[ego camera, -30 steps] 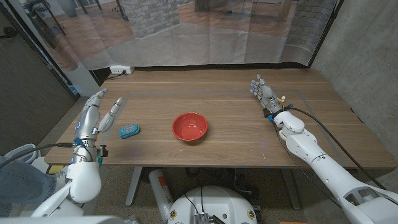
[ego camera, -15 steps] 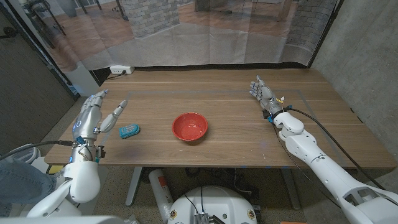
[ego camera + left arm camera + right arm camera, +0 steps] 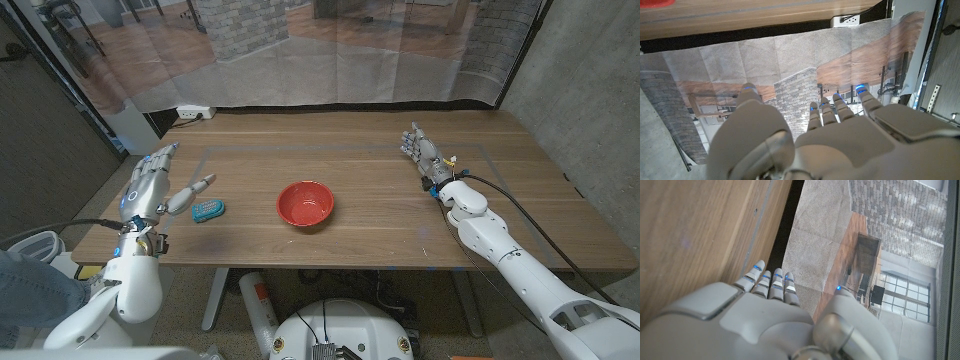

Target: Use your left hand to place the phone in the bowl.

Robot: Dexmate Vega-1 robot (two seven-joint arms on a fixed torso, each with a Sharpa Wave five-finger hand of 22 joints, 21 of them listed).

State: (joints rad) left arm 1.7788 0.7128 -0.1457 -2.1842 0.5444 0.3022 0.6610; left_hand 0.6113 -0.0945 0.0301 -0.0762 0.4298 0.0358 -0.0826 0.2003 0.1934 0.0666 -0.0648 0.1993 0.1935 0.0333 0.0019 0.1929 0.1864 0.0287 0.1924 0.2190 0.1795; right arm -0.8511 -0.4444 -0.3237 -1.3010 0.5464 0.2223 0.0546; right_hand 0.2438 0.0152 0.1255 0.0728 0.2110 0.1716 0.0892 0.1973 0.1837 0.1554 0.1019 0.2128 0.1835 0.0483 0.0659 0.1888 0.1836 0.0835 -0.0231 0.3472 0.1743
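Observation:
A small blue phone lies on the wooden table, left of a red bowl that stands near the table's middle with nothing in it. My left hand is raised at the table's left end, fingers spread and thumb reaching toward the phone, a little short of it and holding nothing. The left hand also shows from behind, fingers apart. My right hand is held above the table at the right, fingers extended, holding nothing. The right hand shows beside the table's edge.
A white power strip lies at the table's far left corner. A printed backdrop sheet hangs behind the table. A concrete wall runs along the right side. Bare wood stretches between the bowl and my right hand.
My left hand has sunk slightly, and its thumb has swung out toward the phone. The phone, the bowl and my right hand have not moved.

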